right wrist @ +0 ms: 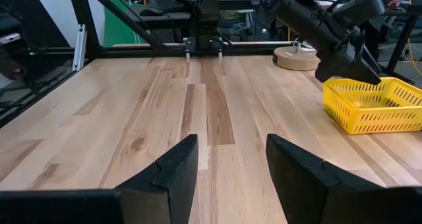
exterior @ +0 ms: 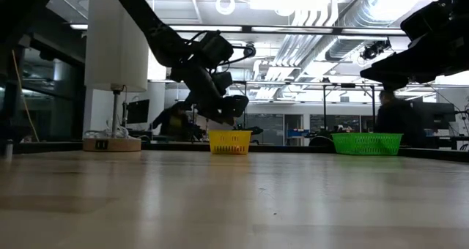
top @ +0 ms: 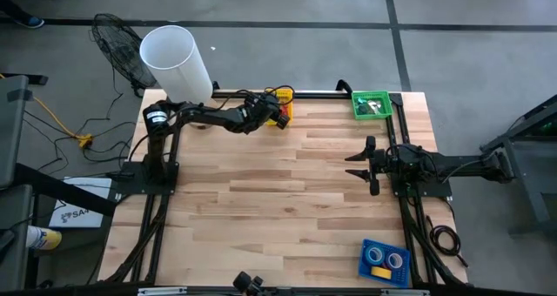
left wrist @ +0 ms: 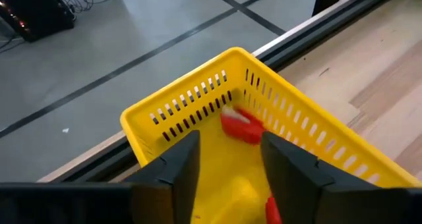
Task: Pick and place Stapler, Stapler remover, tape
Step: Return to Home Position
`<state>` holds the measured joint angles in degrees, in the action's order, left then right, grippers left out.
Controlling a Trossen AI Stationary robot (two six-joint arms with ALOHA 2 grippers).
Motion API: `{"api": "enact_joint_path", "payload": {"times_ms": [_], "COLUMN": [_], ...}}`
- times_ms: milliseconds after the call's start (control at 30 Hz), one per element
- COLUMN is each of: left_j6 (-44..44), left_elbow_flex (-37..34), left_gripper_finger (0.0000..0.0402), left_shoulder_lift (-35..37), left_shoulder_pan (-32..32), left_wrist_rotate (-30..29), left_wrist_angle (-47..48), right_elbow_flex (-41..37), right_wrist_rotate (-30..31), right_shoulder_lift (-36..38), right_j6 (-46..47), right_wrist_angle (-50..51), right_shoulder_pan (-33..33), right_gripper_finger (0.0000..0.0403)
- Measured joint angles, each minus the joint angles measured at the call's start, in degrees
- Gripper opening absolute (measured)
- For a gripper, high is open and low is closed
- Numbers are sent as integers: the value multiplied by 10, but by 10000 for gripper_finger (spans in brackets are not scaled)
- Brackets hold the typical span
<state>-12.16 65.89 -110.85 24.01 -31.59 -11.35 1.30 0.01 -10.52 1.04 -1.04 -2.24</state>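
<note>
The left gripper (left wrist: pixel 231 145) hangs over the yellow bin (top: pixel 285 115), which sits at the far edge of the table (top: pixel 287 200), a little left of the middle. Its jaws are partly open and hold nothing. Between the two fingers (left wrist: pixel 175 174) the bin's floor shows. A red stapler (left wrist: pixel 241 126) lies there close to a slotted wall, its long axis roughly along that wall and a pale end toward the bin's corner. A second red piece (left wrist: pixel 273 208) and a yellow shape (left wrist: pixel 239 192) lie nearer the gripper, mostly hidden, so which way they point cannot be told.

The right gripper (top: pixel 367 163) waits at the right side of the table, well apart from every bin. It points left across the bare wood with its jaws partly open and empty.

The tape (top: pixel 396 261) lies in the blue bin (top: pixel 364 263) at the near right corner — small rings lying flat with their holes facing up. A green bin (top: pixel 370 105) stands at the far right corner, and its contents are too small to make out. A lamp with a white shade (exterior: pixel 113 40) stands at the far left corner.
</note>
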Motion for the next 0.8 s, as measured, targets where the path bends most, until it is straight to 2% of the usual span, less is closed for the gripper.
{"api": "enact_joint_path", "payload": {"times_ms": [233, 500, 633, 800], "left_j6": [40, 50, 57, 29], "left_elbow_flex": [0, -14, -67, -184], "left_gripper_finger": [212, 213, 212, 211], "left_shoulder_lift": [6, 59, 84, 136], "left_shoulder_pan": [0, -8, -14, -11], "left_wrist_rotate": [30, 124, 166, 234], "left_wrist_angle": [6, 8, -49, -214], "right_elbow_flex": [0, 0, 0, 0], "right_wrist_rotate": [0, 0, 0, 0], "right_shoulder_lift": [0, 0, 0, 0], "right_j6": [0, 0, 0, 0], "right_wrist_angle": [0, 0, 0, 0], "right_shoulder_pan": [0, 0, 0, 0], "right_gripper_finger": [170, 169, 170, 170]}}
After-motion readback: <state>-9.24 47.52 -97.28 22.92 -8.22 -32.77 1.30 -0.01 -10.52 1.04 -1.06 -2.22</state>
